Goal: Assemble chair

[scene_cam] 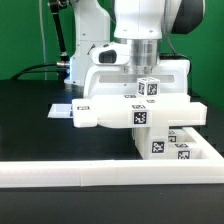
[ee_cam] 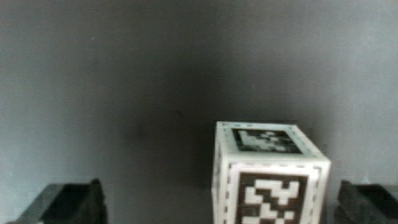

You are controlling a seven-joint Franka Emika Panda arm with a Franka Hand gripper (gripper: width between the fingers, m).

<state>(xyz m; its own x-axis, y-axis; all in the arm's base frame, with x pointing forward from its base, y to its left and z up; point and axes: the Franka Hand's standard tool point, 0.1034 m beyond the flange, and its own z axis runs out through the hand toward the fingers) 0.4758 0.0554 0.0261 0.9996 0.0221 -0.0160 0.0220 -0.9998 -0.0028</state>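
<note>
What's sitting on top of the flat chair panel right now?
A small tagged cube stands on the flat panel, in front of the open claw, which holds nothing. The panel's underside is hidden from both views, but a tagged white support shows beneath its right part in the exterior view.

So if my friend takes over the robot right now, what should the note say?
Gripper: jaws open, holding nothing, lowered behind the wide flat panel.
Parts: a small white tagged cube sits in front of the jaws, on top of the wide flat panel. More tagged white pieces lie by the border rail on the exterior view's right.
Done: some pieces look stacked together; whether they are joined can't be told.
Left: most of the chair is not yet built.
</note>
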